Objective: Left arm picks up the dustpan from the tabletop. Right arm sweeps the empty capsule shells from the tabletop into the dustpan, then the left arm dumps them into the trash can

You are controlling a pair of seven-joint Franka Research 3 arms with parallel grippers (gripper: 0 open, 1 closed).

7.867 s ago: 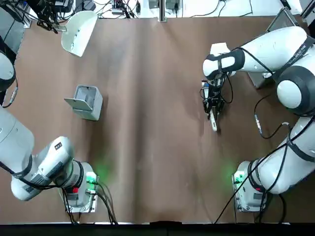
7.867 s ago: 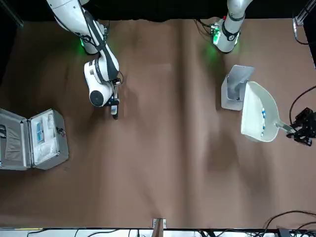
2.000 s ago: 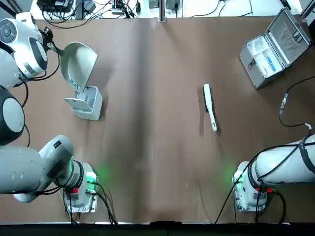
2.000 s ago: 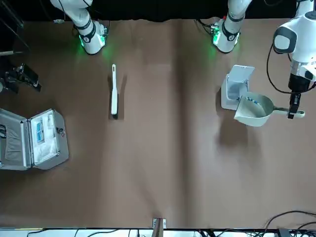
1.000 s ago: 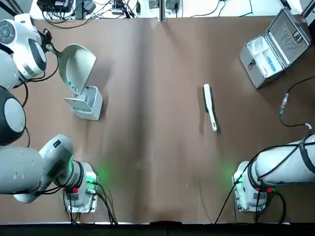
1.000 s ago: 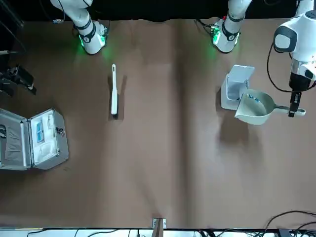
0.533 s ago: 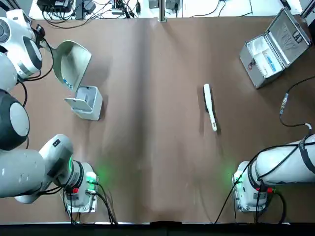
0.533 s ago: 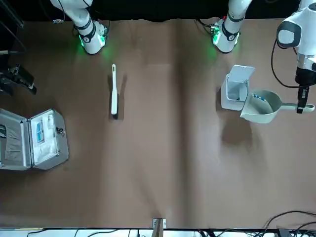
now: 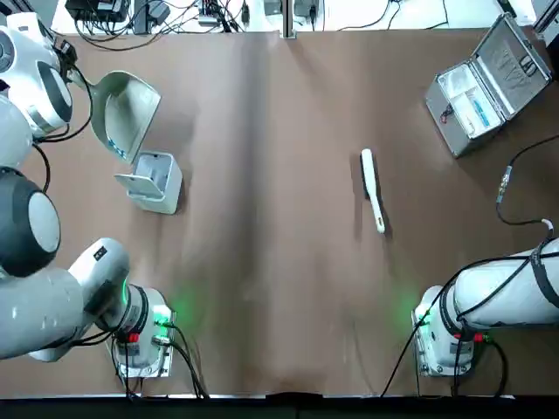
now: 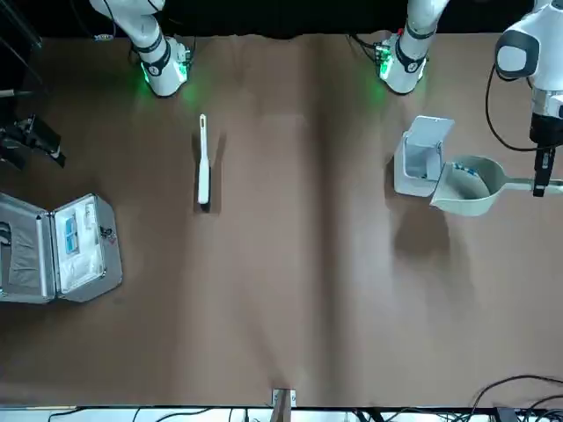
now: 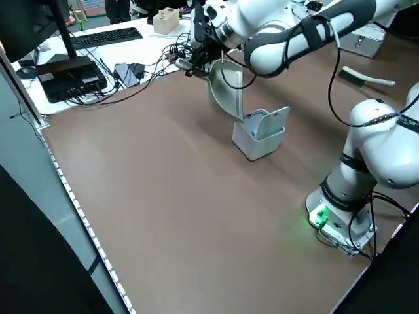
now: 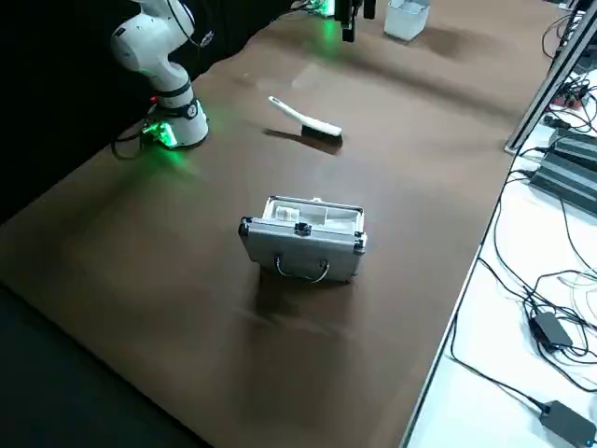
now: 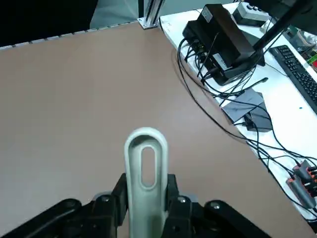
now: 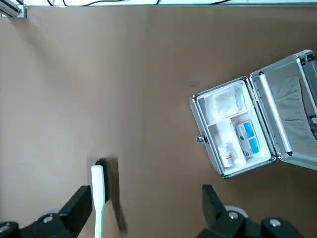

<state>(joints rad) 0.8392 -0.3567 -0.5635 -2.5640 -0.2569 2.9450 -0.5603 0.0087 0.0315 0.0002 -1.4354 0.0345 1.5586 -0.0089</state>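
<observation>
My left gripper (image 13: 145, 206) is shut on the thin handle of the cream dustpan (image 10: 466, 186), holding it in the air beside the trash can (image 10: 419, 158). From overhead the dustpan (image 9: 122, 109) hangs just beyond the far side of the trash can (image 9: 150, 182), its mouth tipped toward the open bin. The empty capsule shells (image 10: 471, 168) show as tiny bluish specks inside the scoop. My right gripper (image 14: 146, 218) is open and empty, raised high above the table's right side, far from the dustpan.
A white brush (image 9: 373, 188) lies flat on the brown table (image 9: 279, 262), right of centre. An open silver case (image 9: 486, 80) stands at the far right corner. Cables and electronics (image 13: 223, 49) lie past the table's far edge.
The left gripper has carried the dustpan a little away from the bin toward the table's left edge. The right arm and brush have stayed put over the last second.
</observation>
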